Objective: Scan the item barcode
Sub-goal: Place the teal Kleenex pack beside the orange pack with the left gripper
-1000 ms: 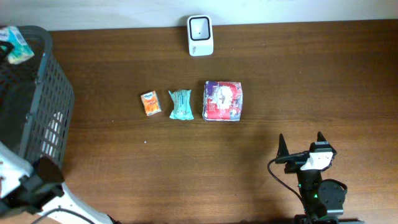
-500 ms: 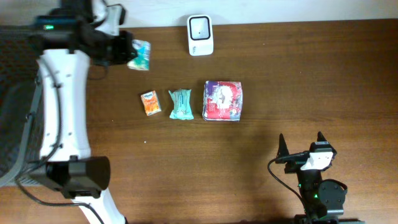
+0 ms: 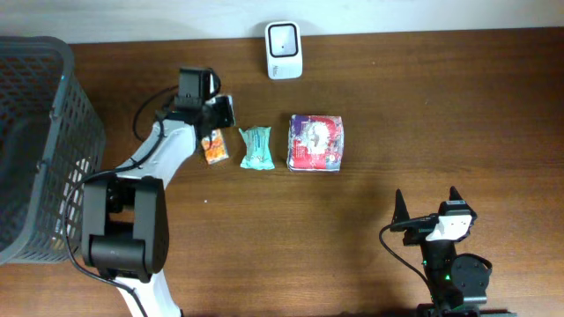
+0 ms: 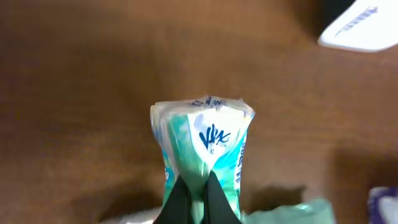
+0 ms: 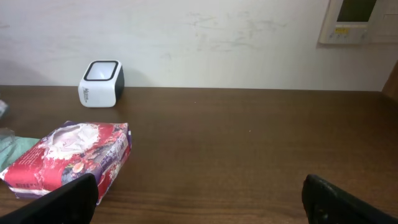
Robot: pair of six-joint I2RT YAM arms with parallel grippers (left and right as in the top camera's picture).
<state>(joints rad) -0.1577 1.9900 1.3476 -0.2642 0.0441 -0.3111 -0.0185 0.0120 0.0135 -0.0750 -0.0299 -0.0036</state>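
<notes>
Nearest, right jaws: we see them wide apart with nothing between them, at the near edge of the surface (image 3: pixel 441 106), well apart from the goods.
Right wrist outlook: from here we look across bare wood to the red and purple pack (image 5: pixel 68 155), with the scanner (image 5: pixel 101 83) beyond it by the wall.
Basket (image 3: pixel 35 132): dark mesh, standing along the left side of the surface.
Left arm (image 3: pixel 167 154): we see it reach from the near left toward the far side, passing over part of the orange packet (image 3: pixel 212 150).
Row of goods: the orange packet, a green packet (image 3: pixel 256 147) and the red and purple pack lie side by side mid-surface, with narrow gaps between them.
Left jaws: pressed together on the near end of a white and teal tissue packet (image 4: pixel 202 146); the dark fingers (image 4: pixel 180 202) pinch its crimped seam.
Tissue packet position: we find it held above the surface just beyond the orange packet, short of the scanner and to its left; from overhead the jaws mostly hide it.
Scanner: white with a dark window facing up, at the far edge; only a corner of it shows in the left wrist view.
</notes>
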